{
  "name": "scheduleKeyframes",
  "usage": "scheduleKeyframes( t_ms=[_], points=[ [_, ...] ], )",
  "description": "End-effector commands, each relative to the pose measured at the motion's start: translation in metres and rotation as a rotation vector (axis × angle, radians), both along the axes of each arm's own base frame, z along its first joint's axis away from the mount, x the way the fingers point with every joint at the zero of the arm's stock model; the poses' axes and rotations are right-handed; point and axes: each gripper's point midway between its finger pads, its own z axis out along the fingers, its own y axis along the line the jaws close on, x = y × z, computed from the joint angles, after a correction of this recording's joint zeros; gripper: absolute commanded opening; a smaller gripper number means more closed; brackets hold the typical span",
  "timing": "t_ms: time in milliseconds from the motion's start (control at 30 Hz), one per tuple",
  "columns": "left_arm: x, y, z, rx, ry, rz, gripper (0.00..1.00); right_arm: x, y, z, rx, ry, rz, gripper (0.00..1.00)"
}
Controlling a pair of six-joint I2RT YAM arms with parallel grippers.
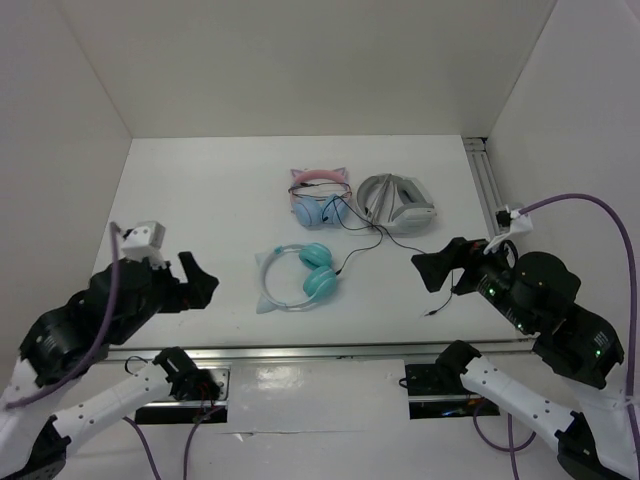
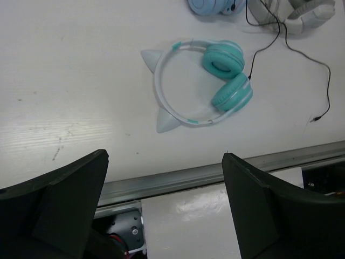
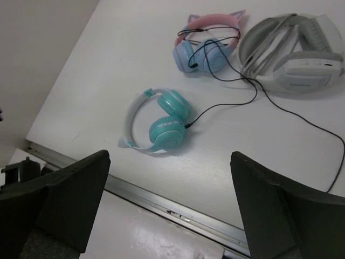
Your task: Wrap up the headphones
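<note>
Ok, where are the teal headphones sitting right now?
Top view: the headphones lie flat near the table's centre, toward the near edge, directly in front of the pink cat-ear pair and diagonally front-left of the grey-white pair.

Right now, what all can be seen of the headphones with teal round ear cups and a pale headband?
The headphones with teal round cups lie flat on the white table, near its front edge. Their cups look padded and sit side by side, touching. The pale plastic headband carries two pointed cat ears. A thin black cable leaves one cup, unwrapped, trailing loose across the table. Nothing grips them.
</note>
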Motion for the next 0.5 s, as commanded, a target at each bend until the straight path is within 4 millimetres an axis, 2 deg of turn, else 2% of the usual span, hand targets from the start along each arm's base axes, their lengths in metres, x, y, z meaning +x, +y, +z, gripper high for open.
scheduleKeyframes(
  t_ms=[0, 33, 67, 100, 133, 167, 200, 233, 267, 333, 367, 400, 433, 467],
  points=[
    [0.03, -0.06, -0.01, -0.087, 0.067, -0.084, 1.0, 0.0, 0.02, 0.004, 0.022, -0.053, 0.106, 1.0],
    [0.037, -0.067, -0.019, -0.084, 0.096, -0.072, 1.0, -0.002, 0.024, 0.002, 0.033, -0.058, 0.13, 1.0],
    [0.049, -0.074, -0.045, -0.02, 0.159, -0.054, 1.0, -0.004, 0.026, 0.005, 0.053, -0.082, 0.146, 1.0],
    [0.062, -0.069, -0.054, 0.02, 0.159, 0.017, 1.0, -0.004, 0.026, -0.004, 0.044, -0.068, 0.146, 1.0],
    [0.069, -0.065, -0.066, 0.039, 0.18, 0.09, 1.0, -0.003, 0.028, -0.004, 0.053, -0.066, 0.144, 1.0],
    [0.077, -0.061, -0.089, 0.104, 0.229, 0.152, 1.0, -0.003, 0.027, -0.009, 0.05, -0.061, 0.144, 1.0],
    [0.082, -0.055, -0.101, 0.127, 0.249, 0.211, 1.0, -0.006, 0.028, -0.005, 0.064, -0.077, 0.158, 1.0],
    [0.087, -0.055, -0.111, 0.116, 0.276, 0.236, 1.0, -0.006, 0.031, -0.011, 0.059, -0.062, 0.171, 1.0],
    [0.099, -0.068, -0.121, 0.089, 0.267, 0.193, 1.0, -0.011, 0.034, -0.007, 0.074, -0.076, 0.196, 1.0],
    [0.111, -0.088, -0.145, 0.07, 0.293, 0.116, 1.0, -0.01, 0.039, -0.014, 0.078, -0.057, 0.215, 1.0],
    [0.112, -0.092, -0.161, 0.067, 0.322, 0.105, 1.0, -0.011, 0.041, -0.012, 0.085, -0.063, 0.225, 1.0],
    [0.122, -0.097, -0.166, 0.053, 0.305, 0.1, 1.0, -0.013, 0.042, -0.012, 0.087, -0.062, 0.236, 1.0],
    [0.125, -0.095, -0.185, 0.077, 0.348, 0.122, 1.0, -0.011, 0.044, -0.014, 0.095, -0.055, 0.234, 1.0],
    [0.13, -0.094, -0.192, 0.056, 0.38, 0.129, 1.0, -0.014, 0.044, -0.013, 0.102, -0.061, 0.245, 1.0]
  ],
)
